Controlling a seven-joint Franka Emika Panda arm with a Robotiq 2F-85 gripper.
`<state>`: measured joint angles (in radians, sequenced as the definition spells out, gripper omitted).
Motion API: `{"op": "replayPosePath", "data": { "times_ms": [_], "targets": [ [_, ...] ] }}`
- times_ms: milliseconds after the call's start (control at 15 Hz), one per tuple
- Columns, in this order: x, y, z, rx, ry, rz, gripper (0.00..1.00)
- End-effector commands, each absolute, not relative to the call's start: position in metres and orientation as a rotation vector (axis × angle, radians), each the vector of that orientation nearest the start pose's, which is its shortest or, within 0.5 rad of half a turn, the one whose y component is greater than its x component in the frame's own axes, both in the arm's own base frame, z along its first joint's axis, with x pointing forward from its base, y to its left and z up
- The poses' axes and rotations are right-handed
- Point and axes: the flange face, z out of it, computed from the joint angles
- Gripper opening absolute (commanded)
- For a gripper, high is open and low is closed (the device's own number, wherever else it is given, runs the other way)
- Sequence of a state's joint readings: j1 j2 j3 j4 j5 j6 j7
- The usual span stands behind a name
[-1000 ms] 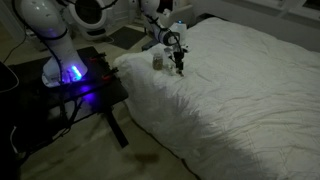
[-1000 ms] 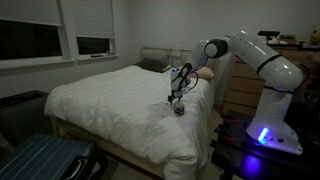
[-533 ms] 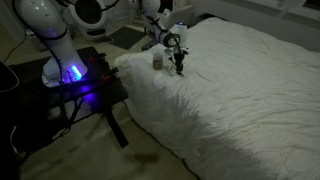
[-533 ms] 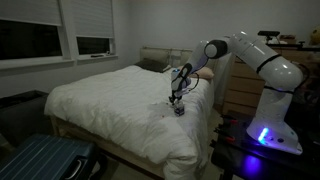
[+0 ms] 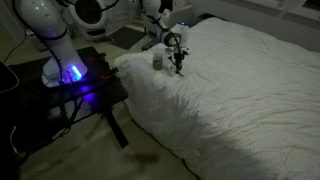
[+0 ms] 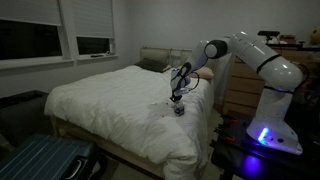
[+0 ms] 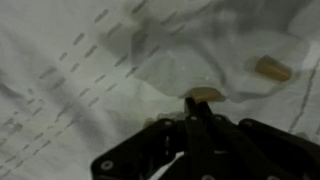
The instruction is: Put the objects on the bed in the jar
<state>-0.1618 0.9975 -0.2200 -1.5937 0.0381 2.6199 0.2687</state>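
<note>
In an exterior view, the robot base [image 5: 62, 45] is mounted on a dark stand [image 5: 85, 92] at the left, beside the bed [image 5: 250, 110]. The jar [image 5: 157, 61] is set upright on the white cover near the edge of the bed. Just to the right of the jar, the gripper [image 5: 179, 69] is lowered, pointing down, with its tips at the cover. The rest of the bed extends to the right.

In the wrist view, the quilted cover [image 7: 70, 70] fills the left of the picture. At centre, the fingers [image 7: 187, 128] are clenched together. A small tan bit [image 7: 205, 94] is seen right at their tips. Whether this bit is pinched or merely touched cannot be told. Further right, a second tan bit [image 7: 272, 68] is lying loose on the cover, well apart from the fingers.
</note>
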Motion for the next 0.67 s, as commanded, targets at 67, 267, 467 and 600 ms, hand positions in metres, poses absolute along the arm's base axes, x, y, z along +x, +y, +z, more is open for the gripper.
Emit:
{"op": "replayPosePath", "data": {
  "times_ms": [67,267,467,600],
  "targets": [
    [0.637,-0.246,0.069,-3.114,1.082,0.059,0.01],
    [0.638,-0.248,0.082,-3.097,1.144,0.128,0.01],
    [0.640,-0.249,0.098,-3.091,1.193,0.129,0.01],
    [0.642,-0.249,0.109,-3.086,1.215,0.114,0.01]
  ]
}}
